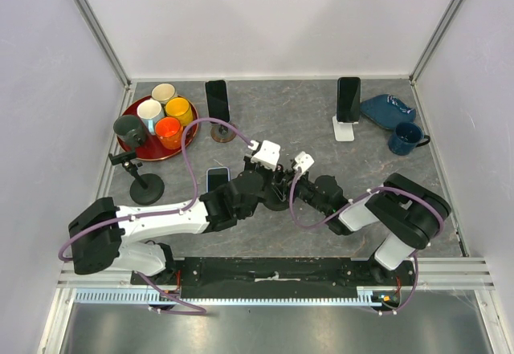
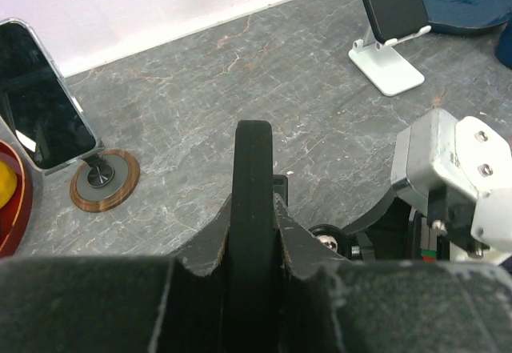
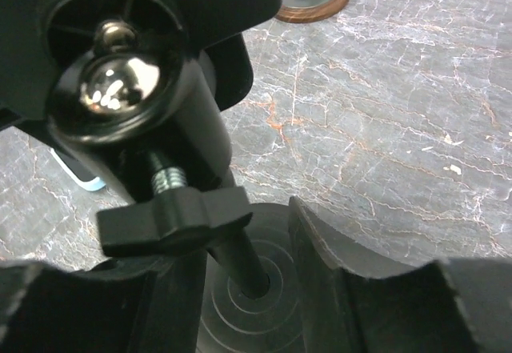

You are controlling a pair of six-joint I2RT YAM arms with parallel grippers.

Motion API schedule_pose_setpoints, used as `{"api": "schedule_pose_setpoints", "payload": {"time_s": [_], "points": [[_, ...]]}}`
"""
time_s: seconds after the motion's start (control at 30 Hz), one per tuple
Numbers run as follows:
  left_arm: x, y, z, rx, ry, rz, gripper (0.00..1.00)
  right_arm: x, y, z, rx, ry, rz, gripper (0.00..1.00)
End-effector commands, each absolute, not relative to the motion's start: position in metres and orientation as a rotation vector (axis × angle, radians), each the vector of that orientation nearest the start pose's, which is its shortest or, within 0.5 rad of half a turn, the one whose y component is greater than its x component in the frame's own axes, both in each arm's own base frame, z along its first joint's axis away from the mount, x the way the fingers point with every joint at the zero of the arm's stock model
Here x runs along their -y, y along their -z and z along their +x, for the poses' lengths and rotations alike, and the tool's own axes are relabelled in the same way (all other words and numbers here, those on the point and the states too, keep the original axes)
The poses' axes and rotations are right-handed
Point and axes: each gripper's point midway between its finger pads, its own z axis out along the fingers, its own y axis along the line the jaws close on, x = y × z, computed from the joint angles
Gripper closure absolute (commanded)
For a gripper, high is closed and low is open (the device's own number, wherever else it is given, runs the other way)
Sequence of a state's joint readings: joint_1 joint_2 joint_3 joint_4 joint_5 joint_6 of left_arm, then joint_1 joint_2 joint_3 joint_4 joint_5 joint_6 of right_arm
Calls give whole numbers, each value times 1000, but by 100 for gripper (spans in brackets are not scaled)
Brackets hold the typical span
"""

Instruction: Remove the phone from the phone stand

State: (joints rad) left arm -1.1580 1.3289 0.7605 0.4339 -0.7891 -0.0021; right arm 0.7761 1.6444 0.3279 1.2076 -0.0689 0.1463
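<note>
A black phone stand (image 1: 277,200) with a round base (image 3: 256,313), thin pole (image 3: 238,261), wing nut (image 3: 172,217) and ball joint (image 3: 120,81) stands mid-table between both arms. My left gripper (image 2: 254,233) is shut on a thin black slab (image 2: 254,161) seen edge-on above the stand. It looks like the phone, though its face is hidden. My right gripper (image 3: 240,249) is open astride the pole, and its right finger (image 3: 320,241) is clear of it. In the top view the two grippers (image 1: 271,181) (image 1: 287,192) meet at the stand.
A light-blue phone (image 1: 218,179) lies flat by the left arm. An empty black stand (image 1: 136,176) is at the left. A phone on a wooden-based stand (image 1: 218,103), a phone on a white stand (image 1: 347,105), a red tray of cups (image 1: 144,149), a blue mug (image 1: 405,137).
</note>
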Motion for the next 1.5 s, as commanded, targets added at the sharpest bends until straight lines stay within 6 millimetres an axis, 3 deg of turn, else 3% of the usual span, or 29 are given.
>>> {"api": "schedule_pose_setpoints", "payload": {"time_s": [0.0,0.1,0.27,0.53,0.8,1.0,1.07,1.1,1.13,1.2,1.23,1.47], "points": [[325,-219,255,-1623,328,420,98,-285,-126,300,-1557,-722,-444,45],[324,-217,254,-1629,331,429,98,-287,-136,295,-1540,-741,-466,37],[326,-212,250,-1644,339,460,98,-286,-150,290,-1524,-746,-491,33],[323,-213,246,-1638,356,467,98,-287,-202,272,-1445,-761,-614,21],[329,-219,242,-1621,391,506,98,-301,-198,274,-1535,-702,-821,27],[334,-218,237,-1625,435,526,98,-302,-197,279,-1551,-677,-837,35],[335,-218,236,-1625,442,527,98,-304,-197,280,-1546,-679,-837,44],[335,-217,236,-1628,442,529,98,-304,-196,281,-1548,-684,-832,50],[334,-217,236,-1627,442,527,98,-305,-194,281,-1544,-688,-827,67],[332,-218,236,-1629,434,526,98,-304,-192,281,-1541,-692,-813,83],[331,-220,236,-1628,434,520,98,-303,-191,281,-1538,-693,-800,97],[327,-221,228,-1671,429,475,98,-286,-181,294,-1588,-610,-678,100]]}}
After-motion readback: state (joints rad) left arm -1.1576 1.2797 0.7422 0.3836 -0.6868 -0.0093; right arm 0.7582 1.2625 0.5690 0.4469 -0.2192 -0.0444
